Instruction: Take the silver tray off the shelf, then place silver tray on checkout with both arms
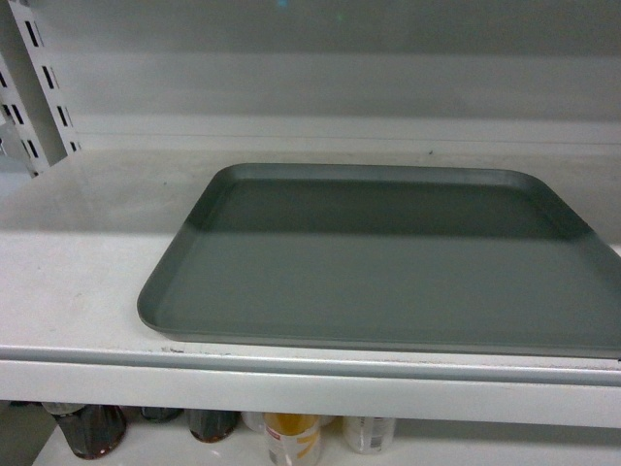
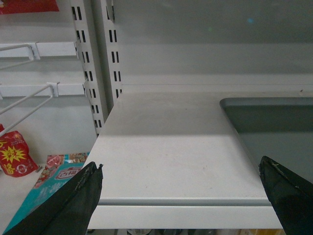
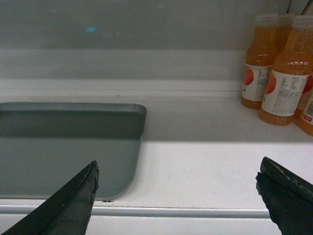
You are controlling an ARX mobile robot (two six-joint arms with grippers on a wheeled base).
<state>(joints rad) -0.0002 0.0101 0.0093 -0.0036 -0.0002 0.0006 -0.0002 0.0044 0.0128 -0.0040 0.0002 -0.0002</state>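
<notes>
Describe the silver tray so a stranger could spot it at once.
Find the white shelf of the store rack. The silver tray lies flat near its front lip. It is the only dull grey, low-rimmed rectangle there; the orange bottles beside it stand upright.

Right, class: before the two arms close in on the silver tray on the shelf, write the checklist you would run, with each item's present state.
1. Silver tray lies flat on the shelf, nothing on it: ok.
2. Left tool open, holding nothing, in front of the shelf lip: ok.
3. Right tool open, holding nothing: ok.
4. Each tool lined up on a tray edge: not ok; the tray's left edge sits near the left tool's right finger, and the tray's right edge near the right tool's left finger.
5. Orange bottles stand apart from the tray: ok.
6. Path to the checkout: cannot tell, it is not in view.
</notes>
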